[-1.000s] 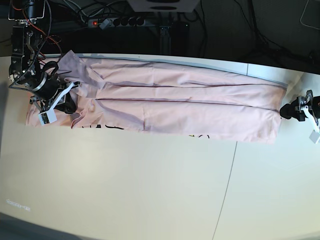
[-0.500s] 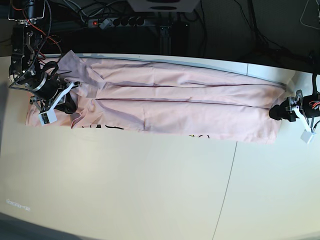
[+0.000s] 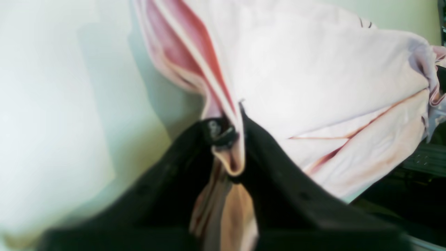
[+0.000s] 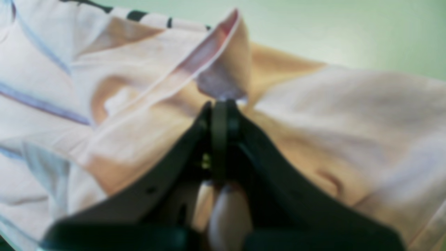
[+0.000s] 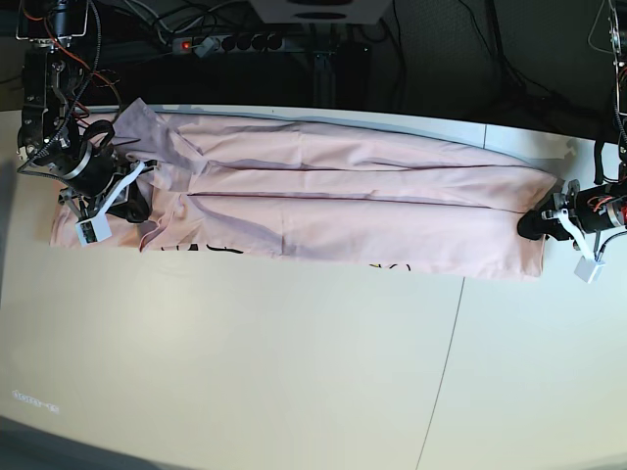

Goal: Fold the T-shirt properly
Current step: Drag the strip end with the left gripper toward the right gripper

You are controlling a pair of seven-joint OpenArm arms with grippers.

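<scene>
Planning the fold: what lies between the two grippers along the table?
In the base view, only the T-shirt, stretched long from the right gripper to the left gripper; nothing else lies between them.

A pale cream, smooth counter (image 5: 294,372) is filling the foreground; a black power strip (image 5: 230,43) and dark cables (image 5: 509,69) are lying behind it in shadow.

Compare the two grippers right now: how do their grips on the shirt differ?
The left gripper is closing on the T-shirt at its plain end; the right gripper sits at the bunched end.
In the left wrist view, a thick fold of cloth fills the left gripper; in the right wrist view, the right gripper meets on only a thin edge.
The right gripper is shut; the left is still closing on the T-shirt.
</scene>
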